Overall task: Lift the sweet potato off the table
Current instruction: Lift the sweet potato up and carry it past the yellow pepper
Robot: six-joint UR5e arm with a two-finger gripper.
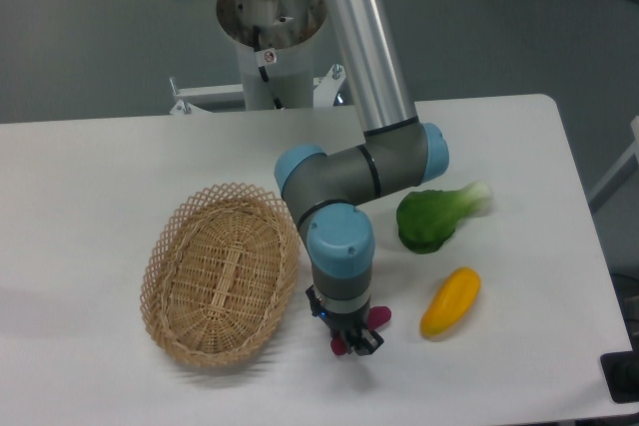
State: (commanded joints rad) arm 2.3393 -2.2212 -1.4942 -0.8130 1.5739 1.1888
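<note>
Sweet potato (pixel 376 317) — in gripper (pixel 354 338) jaws

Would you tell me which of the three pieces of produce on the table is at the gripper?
The sweet potato, magenta and mostly hidden behind the gripper. The yellow fruit and the green vegetable lie apart to the right.

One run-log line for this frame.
end effector: down over small magenta sweet potato, closure unclear | potato: on white table | oval wicker basket: left of it
</note>
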